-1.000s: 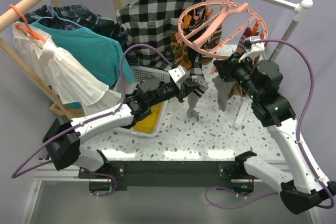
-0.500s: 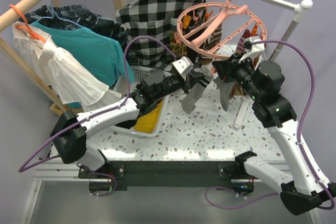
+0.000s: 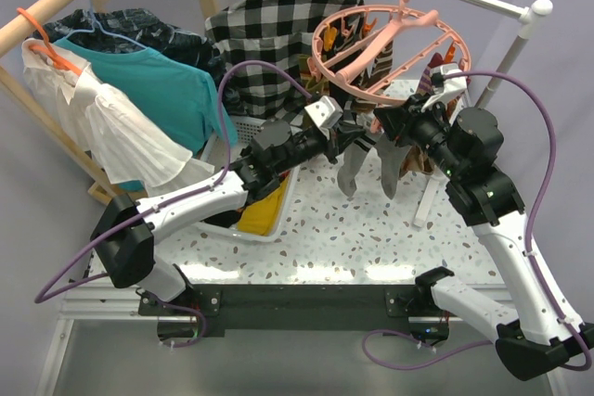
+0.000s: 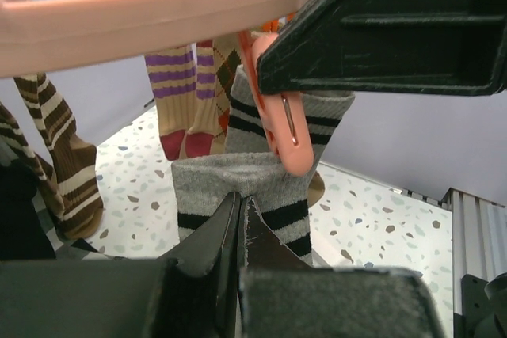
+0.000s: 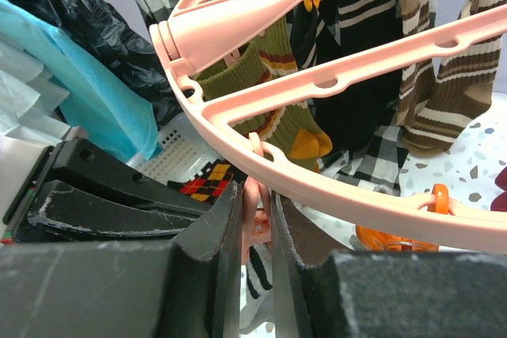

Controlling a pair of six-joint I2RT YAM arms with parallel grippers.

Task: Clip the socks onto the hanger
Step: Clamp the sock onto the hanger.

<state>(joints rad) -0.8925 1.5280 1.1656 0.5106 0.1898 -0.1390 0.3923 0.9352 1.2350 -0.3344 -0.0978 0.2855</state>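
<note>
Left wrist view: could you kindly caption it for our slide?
Shut left gripper holds grey striped sock near pink peg.

From high up behind the near edge, we look down and forward across the speckled white terrazzo bench (image 3: 371, 229), far enough back to take in the whole round salmon-pink plastic drying ring (image 3: 394, 23). On the left wrist we sit right behind the left claw (image 4: 240, 203), looking about level under the ring's rim. On the right wrist we peer past the right claw (image 5: 255, 195), about level, very near the ring. All three views share it.
</note>
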